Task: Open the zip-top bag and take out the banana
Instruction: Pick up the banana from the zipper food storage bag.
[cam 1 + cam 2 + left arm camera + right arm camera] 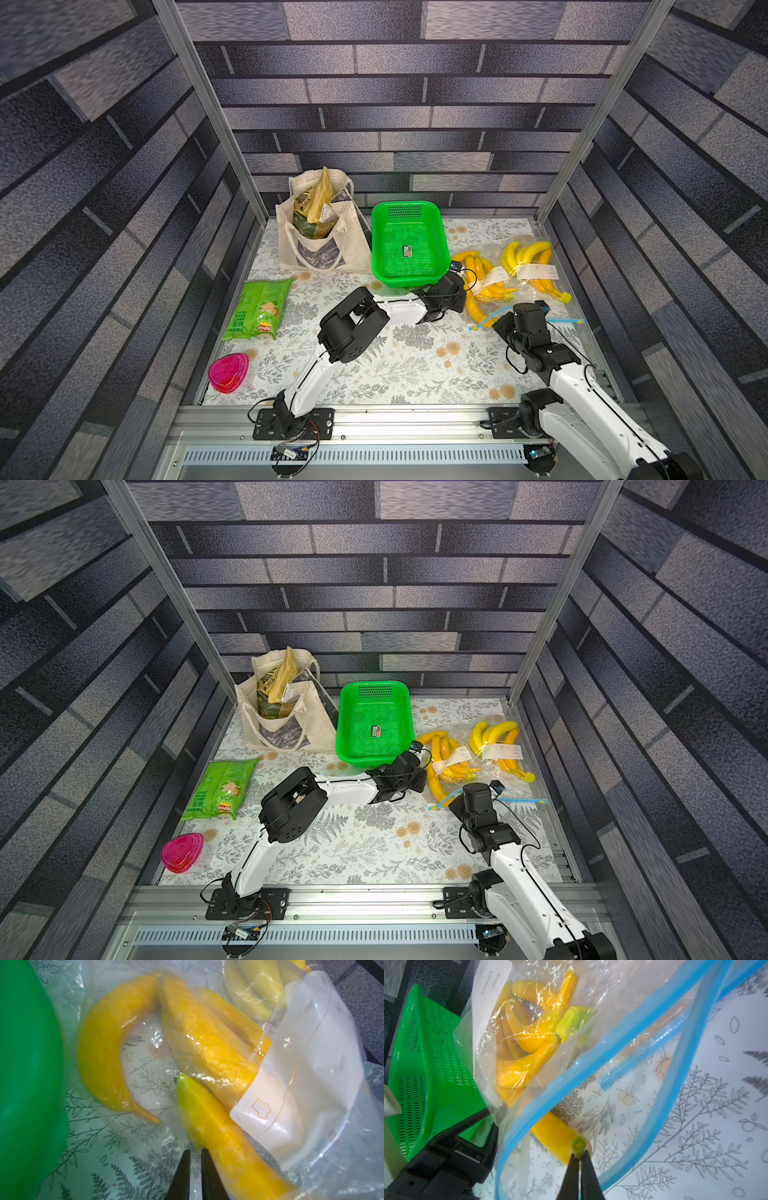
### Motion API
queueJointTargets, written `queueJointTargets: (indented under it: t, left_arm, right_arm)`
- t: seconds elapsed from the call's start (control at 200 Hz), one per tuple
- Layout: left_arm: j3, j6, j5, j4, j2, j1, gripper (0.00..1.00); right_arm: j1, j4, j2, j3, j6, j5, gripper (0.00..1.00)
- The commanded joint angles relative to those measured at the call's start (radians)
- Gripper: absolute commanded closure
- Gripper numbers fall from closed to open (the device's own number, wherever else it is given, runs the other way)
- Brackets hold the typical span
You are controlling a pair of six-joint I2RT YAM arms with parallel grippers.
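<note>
Where the zip-top bag [612,991] gapes, a yellow banana [554,1136] ends green.

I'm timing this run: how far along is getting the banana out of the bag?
Done: the clear zip-top bag gapes open at its blue seal. In hand: the right gripper is shut on the green stem of a yellow banana at the mouth; the left gripper seems to pinch the bag film. Left: pull the banana fully clear.
</note>
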Motion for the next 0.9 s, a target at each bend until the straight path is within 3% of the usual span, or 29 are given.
queueJointTargets:
  t: [0.0, 0.12, 0.501, 0.897]
  left_arm:
    - [0.038, -0.004, -0.018, -0.037, 0.022, 0.010, 0.86]
    - [0.058, -0.003, -0.015, -0.045, 0.037, 0.012, 0.85]
    - [0.055, 0.007, -0.021, -0.050, 0.037, 0.001, 0.86]
    - [0.051, 0.013, -0.021, -0.050, 0.037, -0.003, 0.86]
  right_arm:
    - [0.006, -0.209, -0.053, 0.054, -0.008, 0.043, 0.93]
    - [0.006, -0.225, -0.056, 0.041, -0.027, 0.040, 0.92]
    - [0.005, -0.004, 0.063, -0.035, -0.011, -0.003, 0.85]
    - [-0.028, 0.071, 0.023, -0.061, -0.034, 0.024, 0.56]
